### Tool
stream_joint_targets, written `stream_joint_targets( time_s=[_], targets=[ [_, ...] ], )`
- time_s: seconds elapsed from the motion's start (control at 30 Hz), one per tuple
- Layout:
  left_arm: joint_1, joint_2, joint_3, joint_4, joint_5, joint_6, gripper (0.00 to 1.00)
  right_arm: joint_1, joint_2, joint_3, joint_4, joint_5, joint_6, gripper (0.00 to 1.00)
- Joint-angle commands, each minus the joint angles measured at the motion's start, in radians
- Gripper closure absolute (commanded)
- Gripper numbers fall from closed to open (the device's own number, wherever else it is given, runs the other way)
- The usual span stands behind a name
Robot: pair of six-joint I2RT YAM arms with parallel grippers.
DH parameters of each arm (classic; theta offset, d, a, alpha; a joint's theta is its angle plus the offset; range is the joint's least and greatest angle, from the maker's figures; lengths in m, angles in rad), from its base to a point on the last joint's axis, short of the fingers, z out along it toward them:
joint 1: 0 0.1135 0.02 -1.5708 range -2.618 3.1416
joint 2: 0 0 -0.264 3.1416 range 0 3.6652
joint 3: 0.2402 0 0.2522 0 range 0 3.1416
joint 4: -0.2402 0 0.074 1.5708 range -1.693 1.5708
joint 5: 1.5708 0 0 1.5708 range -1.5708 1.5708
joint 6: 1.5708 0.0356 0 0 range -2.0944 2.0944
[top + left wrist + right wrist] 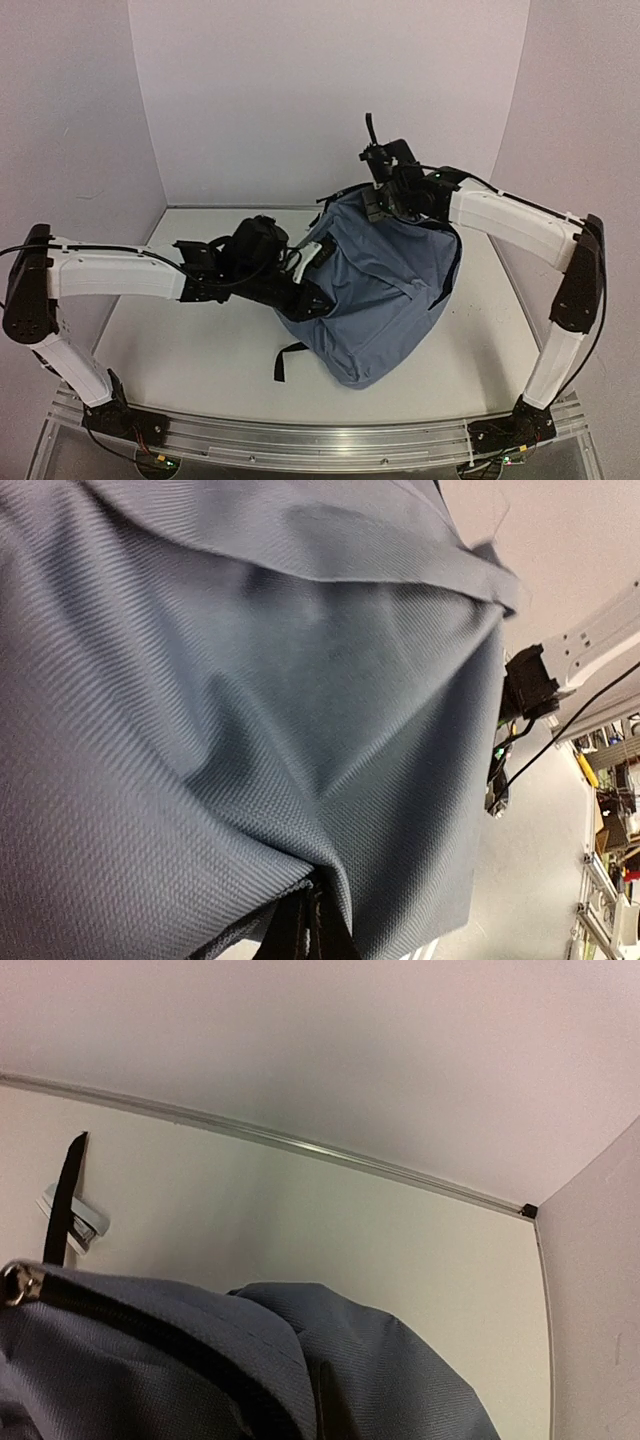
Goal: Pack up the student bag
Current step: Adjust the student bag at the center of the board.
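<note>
Student bag (380,300) sits in the middle of the desk (200,350), a bit to the right. It is big, soft and gray-blue. Its top stands up in a point and its round bottom rests on the desk. A black strap (288,358) pokes out from under its near left side.

The right tool (378,208) is at the top point of the bag, clenched on the cloth there. In the right wrist view, a dark zipper (130,1325) runs across the blue cloth, with a shiny metal pull (20,1282) at its left end.

The left tool (312,302) is pressed to the bag's left side, low down. In the left wrist view, blue cloth fills almost everything and bunches into folds at the dark fingers (300,935). That tool is squeezed tight on the cloth.

Pale walls stand around the desk.
</note>
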Motion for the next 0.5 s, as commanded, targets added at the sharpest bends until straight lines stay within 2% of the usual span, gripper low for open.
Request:
stream_joint_targets(
  time_s=[0.0,0.17,0.23,0.3,0.33,0.4,0.43,0.47],
  targets=[
    [-0.064,0.054,0.117,0.269,0.166,-0.009,1.00,0.012,0.071,0.102,0.310,-0.053,-0.051,1.00],
    [-0.076,0.144,0.128,0.294,0.209,-0.051,1.00,0.013,0.141,0.108,0.432,-0.367,-0.028,1.00],
    [-0.076,0.160,0.132,0.287,0.223,-0.062,0.99,0.013,0.172,0.122,0.447,-0.444,-0.012,1.00],
    [-0.076,0.146,0.129,0.264,0.198,-0.067,0.87,0.013,0.189,0.132,0.447,-0.451,0.017,0.95],
    [-0.076,0.130,0.121,0.252,0.177,-0.068,0.76,0.013,0.187,0.126,0.446,-0.430,0.029,0.84],
    [-0.076,0.076,0.089,0.227,0.110,-0.069,0.50,0.013,0.161,0.099,0.439,-0.384,0.046,0.51],
    [-0.076,0.029,0.066,0.214,0.074,-0.070,0.42,0.013,0.139,0.078,0.435,-0.365,0.053,0.38],
    [-0.075,-0.012,0.042,0.196,0.039,-0.072,0.36,0.013,0.110,0.053,0.430,-0.350,0.061,0.31]
  ],
)
